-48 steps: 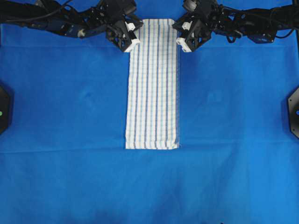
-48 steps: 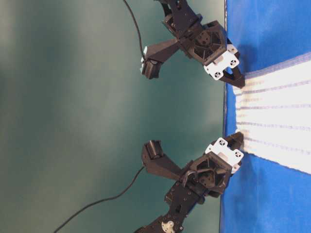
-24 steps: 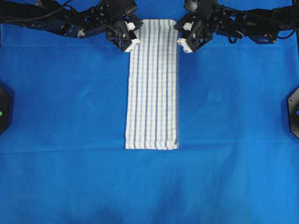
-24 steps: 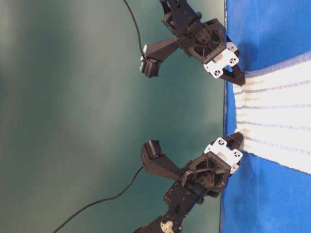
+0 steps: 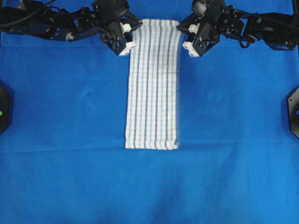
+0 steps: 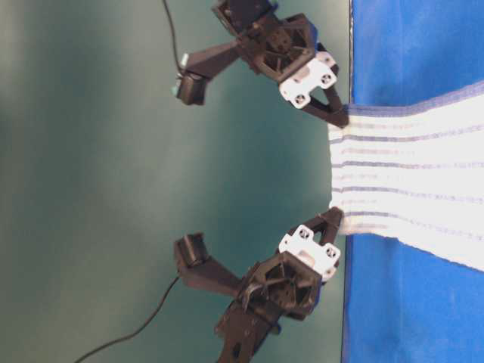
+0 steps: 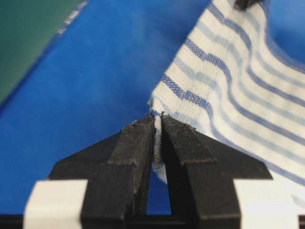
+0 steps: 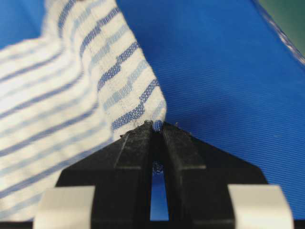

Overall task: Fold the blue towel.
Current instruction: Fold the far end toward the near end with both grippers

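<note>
At the far end of the table covering (image 5: 70,116), the left gripper (image 5: 132,28) and right gripper (image 5: 180,27) each clamp one corner of the towel (image 5: 153,88), raised off the surface.

So the whole desk is under a solid blue cover (image 5: 70,121), pretty smooth, just a few soft creases and a faint fold line running across near the bottom. Two black brackets, one (image 5: 3,108) at the left edge and the other (image 5: 293,112) at the right edge. In the table-level view there's a dull green wall (image 6: 91,181) behind, with a thin black cable (image 6: 132,333) across it.
</note>
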{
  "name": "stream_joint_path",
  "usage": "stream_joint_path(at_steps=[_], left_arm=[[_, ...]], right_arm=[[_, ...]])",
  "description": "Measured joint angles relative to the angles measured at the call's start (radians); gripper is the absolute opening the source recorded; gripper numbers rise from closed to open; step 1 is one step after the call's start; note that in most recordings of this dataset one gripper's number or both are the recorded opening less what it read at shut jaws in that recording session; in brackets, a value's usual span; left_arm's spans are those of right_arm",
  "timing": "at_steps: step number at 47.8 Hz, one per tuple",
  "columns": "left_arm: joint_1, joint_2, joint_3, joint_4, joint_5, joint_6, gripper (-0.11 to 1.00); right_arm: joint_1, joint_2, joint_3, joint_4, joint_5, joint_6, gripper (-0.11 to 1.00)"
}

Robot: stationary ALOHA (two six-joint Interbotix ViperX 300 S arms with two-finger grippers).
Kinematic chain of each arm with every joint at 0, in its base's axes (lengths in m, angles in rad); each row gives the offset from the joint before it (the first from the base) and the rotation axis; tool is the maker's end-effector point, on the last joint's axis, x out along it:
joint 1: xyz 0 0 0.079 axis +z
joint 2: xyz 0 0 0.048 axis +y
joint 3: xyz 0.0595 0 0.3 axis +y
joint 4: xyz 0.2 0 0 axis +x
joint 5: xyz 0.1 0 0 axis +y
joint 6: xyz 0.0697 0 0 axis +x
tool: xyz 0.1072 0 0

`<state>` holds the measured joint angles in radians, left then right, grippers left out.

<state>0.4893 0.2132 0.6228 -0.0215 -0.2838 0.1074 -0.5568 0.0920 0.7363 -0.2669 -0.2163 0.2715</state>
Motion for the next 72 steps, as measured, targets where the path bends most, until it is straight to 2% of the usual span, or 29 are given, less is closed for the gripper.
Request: stream_joint_path(at_steps=[10,20,33,47,61,72], left_arm=[[-0.080,-0.104,0.075,-0.002,0.000,0.000,0.04],[-0.201,-0.206,0.152,0.000,0.000,-0.017,0.04],[-0.383,-0.232,0.212,-0.002,0.000,-0.063,0.04],[-0.512,-0.232,0.221,-0.003,0.023,-0.147,0.04],[-0.589,-0.232,0.219,-0.005,0.067,-0.187,0.04],[-0.607,-0.196,0.206,-0.005,0.094,-0.195,0.04]], right_arm=[[0.092,-0.072,0.051,0.008,0.018,0.002,0.06],[0.202,-0.137,0.107,0.046,0.028,0.005,0.06],[0.377,-0.195,0.163,0.114,0.038,0.003,0.06],[0.511,-0.196,0.164,0.183,0.074,0.005,0.06],[0.603,-0.156,0.143,0.242,0.074,0.005,0.06],[0.617,-0.095,0.117,0.259,0.075,0.005,0.06]])
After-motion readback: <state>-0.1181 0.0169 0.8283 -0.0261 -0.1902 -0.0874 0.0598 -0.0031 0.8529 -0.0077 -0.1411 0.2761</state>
